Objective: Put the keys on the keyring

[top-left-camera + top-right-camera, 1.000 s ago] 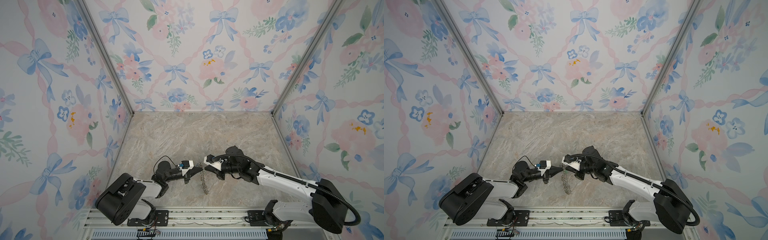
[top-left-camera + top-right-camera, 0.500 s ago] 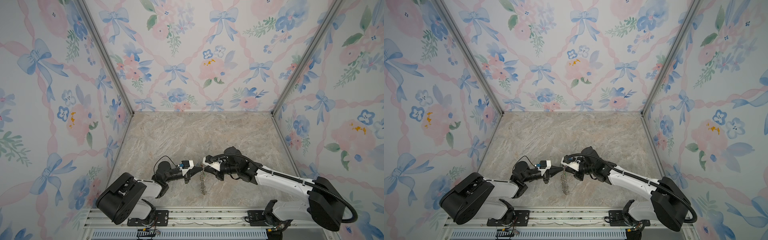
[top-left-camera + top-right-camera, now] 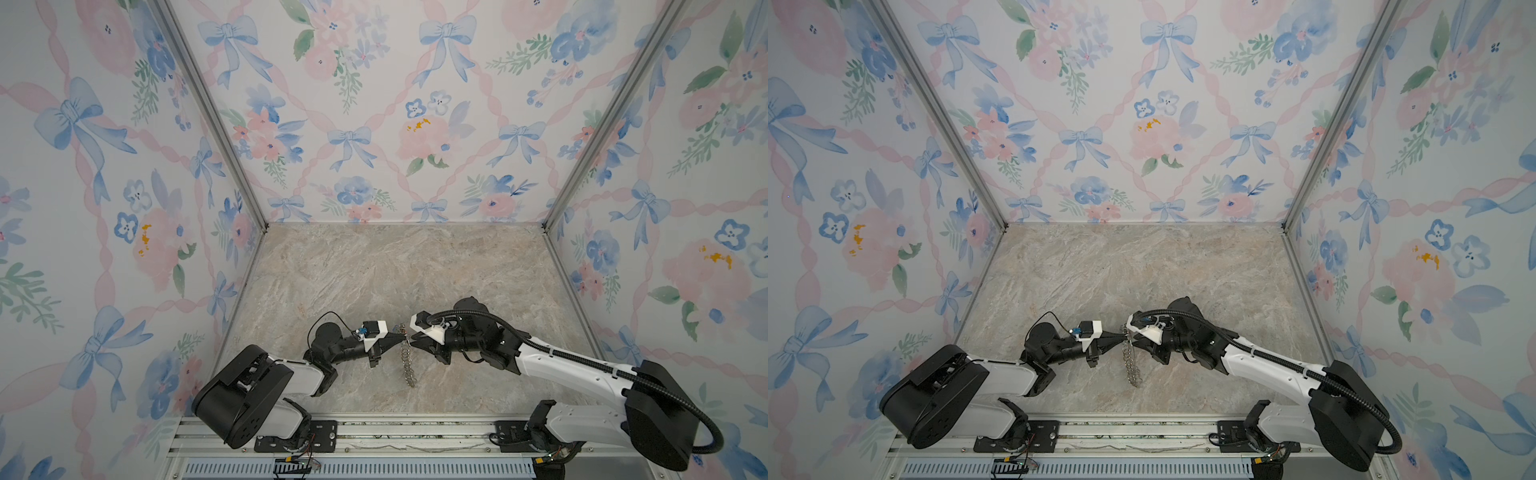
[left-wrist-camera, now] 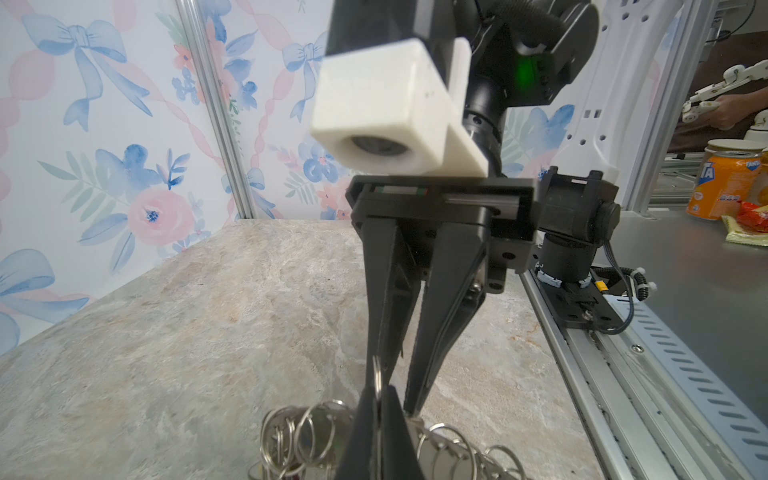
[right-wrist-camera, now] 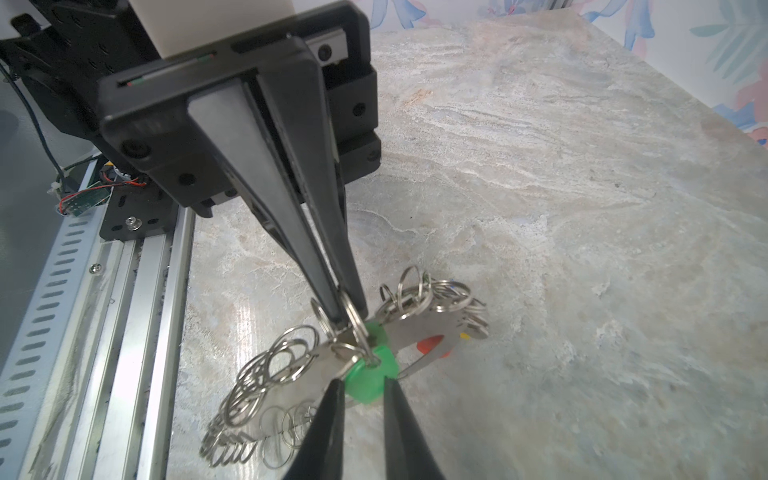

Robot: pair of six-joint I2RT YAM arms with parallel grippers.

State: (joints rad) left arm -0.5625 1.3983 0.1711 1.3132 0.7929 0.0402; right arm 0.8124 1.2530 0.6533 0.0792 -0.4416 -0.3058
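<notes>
We see two arms, the left arm (image 3: 291,374) and the right arm (image 3: 573,374), in white shells with black joints and bulky black shoulders (image 3: 237,399). A ribbed black hose (image 3: 718,434) runs along the right one, and a thin black cable (image 3: 330,313) loops at the left wrist. Each wrist carries a white, blocky camera housing (image 4: 374,112). The fingers (image 5: 257,174) are long, black, tapered wedges on a screwed black crossbar (image 5: 162,137).

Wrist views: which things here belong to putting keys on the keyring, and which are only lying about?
For the job:
- keyring
- green key
- red key
- left gripper, shut on the keyring
- right gripper, at the green key

Lying about, both outside the enclosure:
- orange soda can
- snack packets
</notes>
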